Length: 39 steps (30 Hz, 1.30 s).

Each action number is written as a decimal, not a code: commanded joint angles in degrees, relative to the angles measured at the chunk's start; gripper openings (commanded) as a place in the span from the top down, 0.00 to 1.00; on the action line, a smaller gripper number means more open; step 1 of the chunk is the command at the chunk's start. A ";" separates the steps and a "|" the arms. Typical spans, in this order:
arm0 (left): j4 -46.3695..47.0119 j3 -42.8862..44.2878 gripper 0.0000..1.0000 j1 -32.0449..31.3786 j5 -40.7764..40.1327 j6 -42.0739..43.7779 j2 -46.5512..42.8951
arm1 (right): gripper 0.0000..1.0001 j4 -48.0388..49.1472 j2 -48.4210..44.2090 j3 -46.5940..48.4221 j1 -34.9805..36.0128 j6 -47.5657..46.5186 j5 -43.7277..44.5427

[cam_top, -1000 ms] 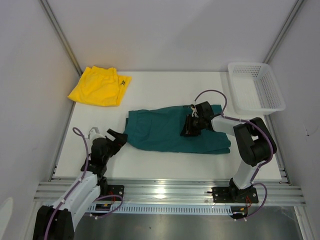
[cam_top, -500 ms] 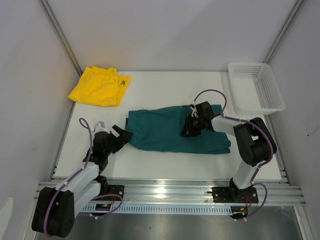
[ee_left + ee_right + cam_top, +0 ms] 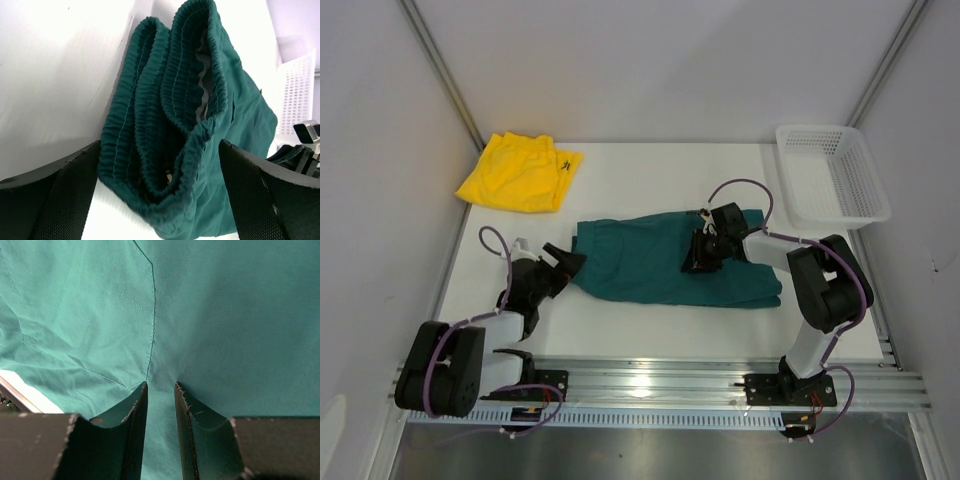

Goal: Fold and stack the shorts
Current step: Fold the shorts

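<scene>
From above, the teal shorts (image 3: 650,268) lie spread mid-table, with the yellow shorts (image 3: 520,172) well apart at the far-left corner; folding looks barely begun. The left gripper (image 3: 567,262) is at the waistband end and the right gripper (image 3: 694,262) is on the middle of the cloth. Left wrist: the jaws are wide, straddling the bunched waistband — closing seems next. Right wrist: the jaws are narrow, part open just over the teal. The bare table (image 3: 650,180) beyond the far edge leaves folding room.

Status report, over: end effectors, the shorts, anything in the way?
Left end effector open around waistband of teal shorts. Right end effector part open at teal fabric mid-shorts. Yellow shorts far left, white basket far right, both apart.
</scene>
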 commanded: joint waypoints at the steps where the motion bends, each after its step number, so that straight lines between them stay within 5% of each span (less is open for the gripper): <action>1: 8.78 -1.84 0.01 0.72 1.22 -2.25 5.01 | 0.68 -5.97 1.56 -1.35 -0.30 -2.19 3.91; 6: 18.17 -2.98 0.05 0.81 3.15 -3.57 12.04 | 0.69 -6.06 1.21 -1.35 -0.30 -2.19 3.82; 10: 21.62 -2.72 0.38 0.81 4.64 -2.26 14.77 | 0.69 -6.06 1.21 -1.26 -0.04 -1.93 3.73; 17: 25.04 -2.10 0.68 0.99 5.17 -1.20 16.53 | 0.69 -6.06 1.29 -1.53 0.31 -1.84 3.91; 21: 27.86 -0.70 1.00 1.16 7.98 1.60 17.76 | 0.70 -6.41 1.64 -1.44 1.63 -1.75 4.69; 27: 20.68 1.76 1.00 0.90 7.29 6.08 12.07 | 0.71 -5.19 3.40 -0.65 4.79 0.53 5.40; 34: -10.05 9.32 1.00 -4.71 -5.80 16.02 -9.02 | 0.71 -4.57 6.83 1.20 8.13 3.34 5.58; 39: -22.31 17.40 1.00 -7.54 -11.79 23.21 -18.69 | 0.71 -4.13 10.08 3.21 9.98 5.37 3.82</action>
